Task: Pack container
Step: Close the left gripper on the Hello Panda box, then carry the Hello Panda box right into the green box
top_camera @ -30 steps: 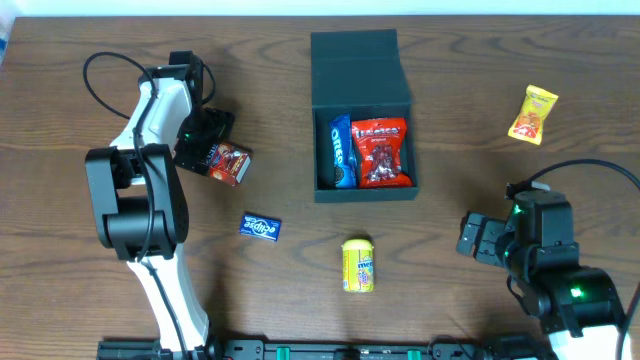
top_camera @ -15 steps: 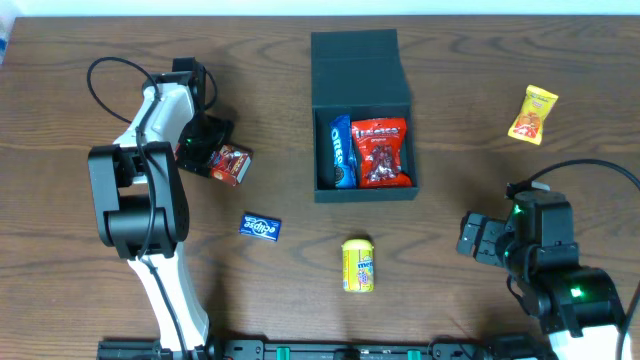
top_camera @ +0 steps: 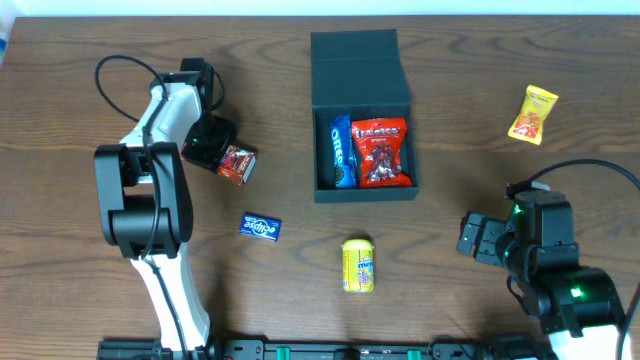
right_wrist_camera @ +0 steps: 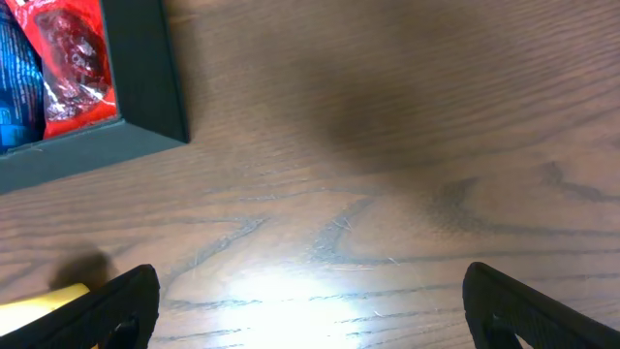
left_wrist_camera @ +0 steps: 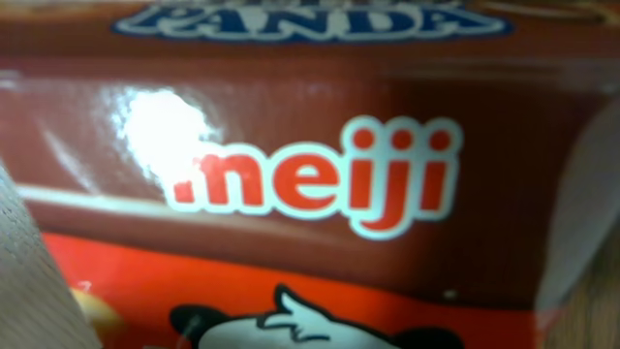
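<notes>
The container, a dark square box, stands open at the table's middle with its lid folded back. Inside lie a blue Oreo pack and a red snack bag. My left gripper is closed round a red-brown Meiji panda snack box at the left. That box fills the left wrist view, with a blurred finger pressed against its side. My right gripper stands wide open over bare wood at the front right, with nothing between its fingers.
A yellow can lies in front of the container, with a small blue gum pack to its left. An orange-yellow candy bag lies at the far right. The container's corner shows in the right wrist view.
My left gripper has closed in on the Meiji box, which has shifted slightly right and turned a little. The right arm has not moved.
</notes>
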Available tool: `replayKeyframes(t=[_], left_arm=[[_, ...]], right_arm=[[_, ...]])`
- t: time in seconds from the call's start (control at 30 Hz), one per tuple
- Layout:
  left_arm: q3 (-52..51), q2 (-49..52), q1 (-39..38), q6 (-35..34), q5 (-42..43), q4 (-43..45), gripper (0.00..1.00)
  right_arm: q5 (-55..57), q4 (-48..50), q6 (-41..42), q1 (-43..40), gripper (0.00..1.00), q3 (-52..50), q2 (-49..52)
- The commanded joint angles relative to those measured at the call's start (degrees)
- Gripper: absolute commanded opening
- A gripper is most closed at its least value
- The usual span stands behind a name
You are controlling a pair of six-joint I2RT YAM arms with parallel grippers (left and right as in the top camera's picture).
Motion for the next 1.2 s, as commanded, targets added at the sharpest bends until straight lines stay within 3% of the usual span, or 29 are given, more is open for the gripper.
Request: replayKeyframes(t=[0.0,0.17,0.4,0.63,0.77,0.93,1.17], left_arm=[[-0.4,0.7,-1.0,3.3,-1.0,-0.6,0.51],[-0.2,-0.9,-2.0,10.0,-1.0,-1.6,0.43],[-0.2,-6.1,-2.9,14.3,-1.1,-3.1,0.44],[-0.2,-16.4,-4.7,25.8,-1.1,-5.0,0.43],[2.2,-21.7,-8.9,33.1,-2.0,-9.8,0.43],[8.7,-22.8,-17.7,36.9,-6.8,-16.4,0.43],[13.1,-20.9,-32.0,38.8,-10.6,-14.1,0.47]], right_arm=[[0.2,-0.1,-0.7,-0.4,0.99,0.1,-0.2],[0.2,-0.1,-0.7,-0.4,0.99,0.1,-0.2],[0.2,-0.1,-0.7,-0.4,0.99,0.1,-0.2],[0.2,-0.1,-0.7,-0.4,0.99,0.1,-0.2],[0.2,-0.1,-0.7,-0.4,0.99,0.1,-0.2],[0.2,-0.1,-0.7,-0.4,0.99,0.1,-0.2],[0.2,-0.1,-0.7,-0.4,0.99,0.1,-0.2]])
